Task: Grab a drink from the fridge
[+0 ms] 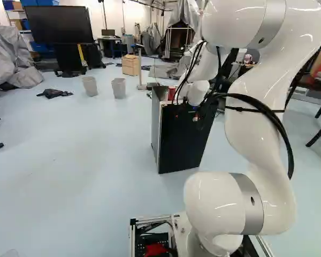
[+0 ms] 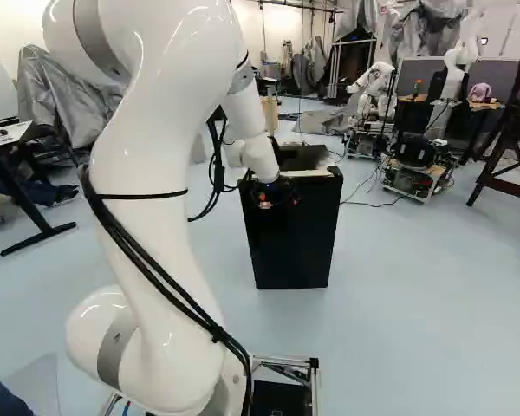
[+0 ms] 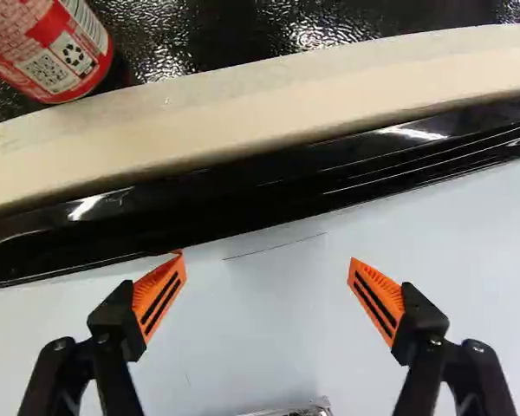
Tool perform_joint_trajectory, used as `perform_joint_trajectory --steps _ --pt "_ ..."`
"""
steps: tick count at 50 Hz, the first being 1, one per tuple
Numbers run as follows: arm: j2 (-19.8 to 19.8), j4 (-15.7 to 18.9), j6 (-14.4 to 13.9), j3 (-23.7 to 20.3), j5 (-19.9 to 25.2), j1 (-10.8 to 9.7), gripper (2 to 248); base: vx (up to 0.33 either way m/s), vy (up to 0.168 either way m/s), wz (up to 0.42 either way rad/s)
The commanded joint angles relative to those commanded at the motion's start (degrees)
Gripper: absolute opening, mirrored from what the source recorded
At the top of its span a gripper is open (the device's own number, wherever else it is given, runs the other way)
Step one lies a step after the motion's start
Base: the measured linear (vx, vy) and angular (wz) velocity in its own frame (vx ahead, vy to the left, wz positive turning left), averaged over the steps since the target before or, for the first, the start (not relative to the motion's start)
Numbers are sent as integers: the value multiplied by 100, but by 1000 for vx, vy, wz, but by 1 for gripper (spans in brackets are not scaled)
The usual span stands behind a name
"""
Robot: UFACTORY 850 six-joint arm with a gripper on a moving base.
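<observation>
The black fridge [image 1: 183,140] stands ahead of the arm, its dark side facing the base. My gripper [image 1: 195,115] is at the upper part of the fridge, dark against it, its fingers hard to make out there. In the right base view the gripper [image 2: 267,196] overlaps the fridge's upper left part. The wrist view shows the gripper [image 3: 267,282] open, nothing between its orange pads, over a pale smooth surface. Ahead of the fingers run a black edge and a cream strip [image 3: 269,108]. Beyond the strip, a red can [image 3: 54,54] stands on a black textured surface.
In the wrist view a silvery object [image 3: 299,410], mostly cut off, shows near the gripper's base side. Two bins [image 1: 119,88] and a wooden drawer unit [image 1: 130,65] stand beyond the fridge. Another robot [image 2: 377,87] stands at the back right; a desk [image 2: 17,160] is at the left.
</observation>
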State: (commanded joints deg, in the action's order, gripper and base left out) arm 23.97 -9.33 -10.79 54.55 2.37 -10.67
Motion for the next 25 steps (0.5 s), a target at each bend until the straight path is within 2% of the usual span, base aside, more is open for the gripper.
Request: perform_joint_trajectory --steps 25 --pt "4 0 0 6 0 16 247 0 0 0"
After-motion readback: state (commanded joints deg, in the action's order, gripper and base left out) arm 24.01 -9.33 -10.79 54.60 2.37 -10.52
